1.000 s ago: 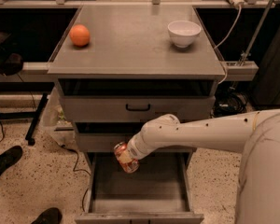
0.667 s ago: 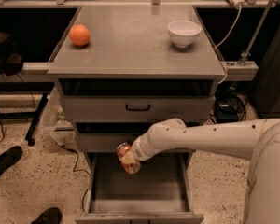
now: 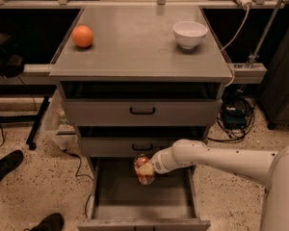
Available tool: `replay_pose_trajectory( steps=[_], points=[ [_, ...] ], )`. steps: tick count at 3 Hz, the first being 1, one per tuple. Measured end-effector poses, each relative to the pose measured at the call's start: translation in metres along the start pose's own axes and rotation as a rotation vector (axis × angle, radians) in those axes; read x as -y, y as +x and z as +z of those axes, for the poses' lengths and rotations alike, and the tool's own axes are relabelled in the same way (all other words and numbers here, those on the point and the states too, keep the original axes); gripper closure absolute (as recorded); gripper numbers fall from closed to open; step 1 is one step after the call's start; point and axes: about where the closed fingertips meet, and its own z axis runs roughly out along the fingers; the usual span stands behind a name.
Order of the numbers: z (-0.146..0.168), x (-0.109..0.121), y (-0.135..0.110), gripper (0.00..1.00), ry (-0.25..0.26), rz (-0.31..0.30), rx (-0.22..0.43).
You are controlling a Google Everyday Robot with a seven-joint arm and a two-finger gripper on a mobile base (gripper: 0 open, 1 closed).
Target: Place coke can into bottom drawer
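i see the bottom drawer (image 3: 135, 202) pulled out at the lower middle of the frame, a plain grey metal tray with a flat floor and nothing lying on it. the gripper (image 3: 148, 169) sits over the tray's back part, just under the middle drawer (image 3: 111, 147), pinching the can (image 3: 142, 176) from the side. the can is red and white, roughly upright, and i cannot tell whether it touches the floor. the arm (image 3: 216, 159) is smooth and white, reaching in from the lower right. the top drawer (image 3: 101, 112) and the middle one have grey fronts with thin black handles. on the matte grey cabinet (image 3: 135, 52) top, a round orange (image 3: 82, 36) sits upper left and a glossy white bowl (image 3: 190, 34) upper right.
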Motion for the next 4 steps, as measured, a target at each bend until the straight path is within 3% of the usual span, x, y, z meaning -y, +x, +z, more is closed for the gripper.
replay_pose_trajectory(
  steps=[1, 3, 4],
  points=[
    [0.029, 0.030, 0.029, 1.00, -0.021, 0.062, 0.019],
    [0.090, 0.069, 0.085, 1.00, -0.068, 0.101, 0.013],
    [0.119, 0.082, 0.114, 1.00, -0.131, 0.172, -0.038]
  ],
)
